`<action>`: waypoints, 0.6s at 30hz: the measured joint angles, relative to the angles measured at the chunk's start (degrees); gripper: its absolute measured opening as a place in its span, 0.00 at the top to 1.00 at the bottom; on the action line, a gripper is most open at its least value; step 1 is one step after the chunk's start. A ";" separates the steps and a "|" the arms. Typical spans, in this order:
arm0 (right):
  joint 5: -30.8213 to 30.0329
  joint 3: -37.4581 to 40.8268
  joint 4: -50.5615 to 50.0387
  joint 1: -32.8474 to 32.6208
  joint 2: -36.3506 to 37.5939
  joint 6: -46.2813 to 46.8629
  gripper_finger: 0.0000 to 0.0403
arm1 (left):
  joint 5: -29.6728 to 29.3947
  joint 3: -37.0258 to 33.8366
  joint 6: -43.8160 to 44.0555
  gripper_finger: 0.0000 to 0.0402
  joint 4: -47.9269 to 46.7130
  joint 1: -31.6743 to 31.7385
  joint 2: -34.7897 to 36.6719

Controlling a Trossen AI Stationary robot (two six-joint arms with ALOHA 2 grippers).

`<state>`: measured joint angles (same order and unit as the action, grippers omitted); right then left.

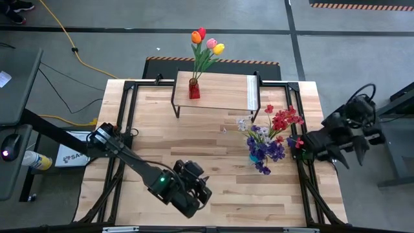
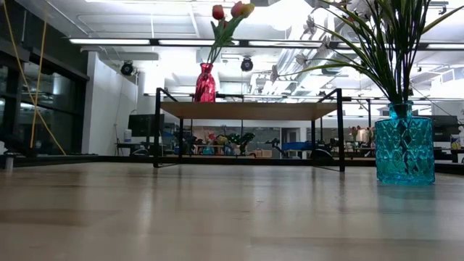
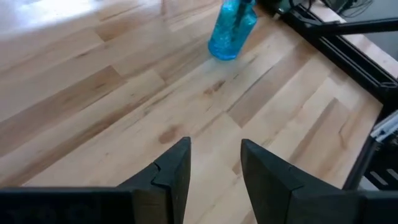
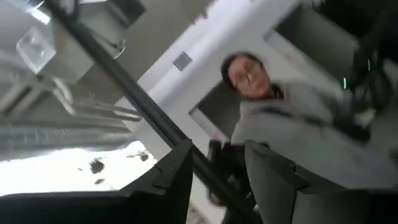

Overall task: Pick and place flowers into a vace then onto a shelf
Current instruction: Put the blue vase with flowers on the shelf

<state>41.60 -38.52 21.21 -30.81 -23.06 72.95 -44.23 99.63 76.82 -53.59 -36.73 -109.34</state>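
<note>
A red vase (image 1: 194,88) holding red, pink, yellow and orange tulips (image 1: 207,42) stands on the left end of the light-wood shelf (image 1: 220,92) at the table's far side. A blue glass vase (image 2: 404,145) with purple, white and red flower sprays (image 1: 275,133) stands on the tabletop toward the right. My left gripper (image 1: 197,188) hovers near the table's front edge, open and empty, and points toward the blue vase (image 3: 231,31). My right gripper (image 1: 346,155) is off the table's right edge, open, with nothing between its fingers (image 4: 174,174).
Black frame rails (image 1: 126,123) run along the table's left and right sides. A person (image 4: 267,93) shows in the room beyond my right gripper. Bare wood lies between my left gripper and the blue vase (image 3: 186,93).
</note>
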 joint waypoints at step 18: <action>-4.35 0.04 -63.26 0.00 13.97 6.77 0.66 | 4.34 0.00 0.46 0.57 -2.06 -0.04 -0.59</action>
<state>37.25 -38.48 -42.06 -30.81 -9.09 79.71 -39.89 99.63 77.27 -55.65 -36.77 -109.93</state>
